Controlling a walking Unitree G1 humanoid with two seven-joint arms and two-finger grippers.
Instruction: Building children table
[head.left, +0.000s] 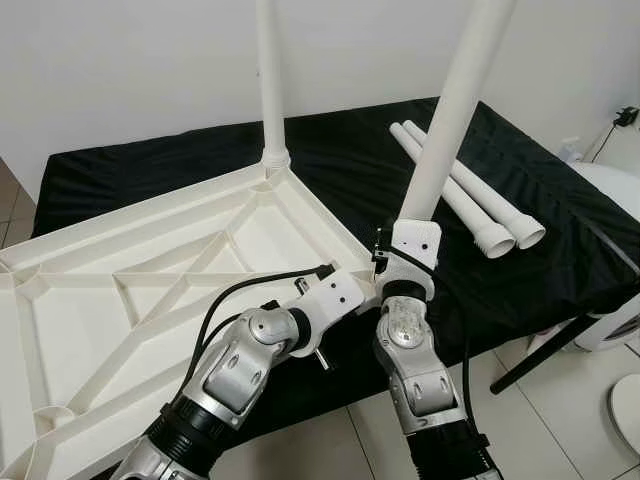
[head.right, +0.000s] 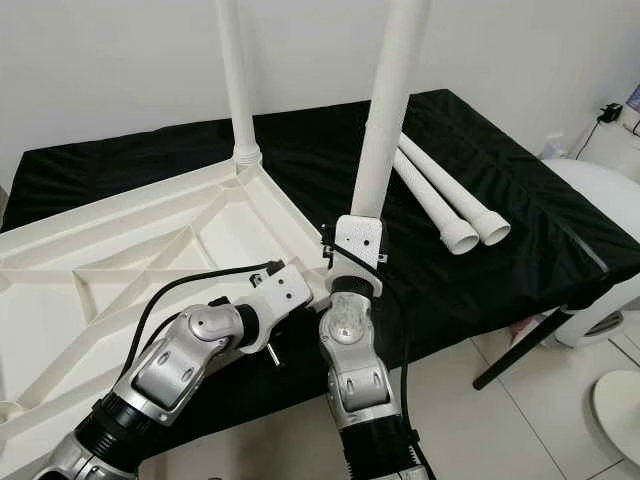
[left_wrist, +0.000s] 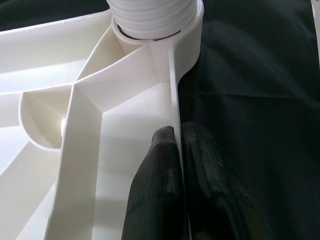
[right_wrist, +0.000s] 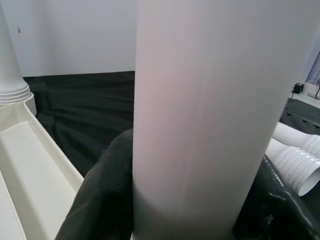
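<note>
Tabletop (head.left: 150, 290): white, ribbed underside up, lying on the black-covered bench (head.left: 520, 260); its near corner juts past the bench edge toward the robot.
Fitted leg (head.left: 270, 80): upright in the far corner socket (left_wrist: 152, 22), threads showing at the collar.
Left end effector (left_wrist: 175, 150): both fingers pinched together on the tabletop's thin rim, one on the inside face, one on the outside. Steadies the top.
Right end effector (head.left: 400, 262): clamped on the held leg (head.left: 450, 110) near its lower end; black pads (right_wrist: 107, 200) wrap both sides of the tube. Leg stands nearly upright, leaning slightly, just beside the tabletop's near right corner.
Spare legs (head.left: 470, 205): two, lying side by side on the cloth, threaded ends toward the robot, well apart from the tabletop.
Step in hand (judged): seating the second leg in a corner socket.
Doing it well: bring the leg plumb first, centre the threaded end over the socket, lower straight, then twist; the lean risks cross-threading. Keep the rim pinch firm so the overhanging top does not tip or slide.
Containers: corner sockets only. Far one filled; the target socket is hidden behind the wrists, so I cannot tell its state.
</note>
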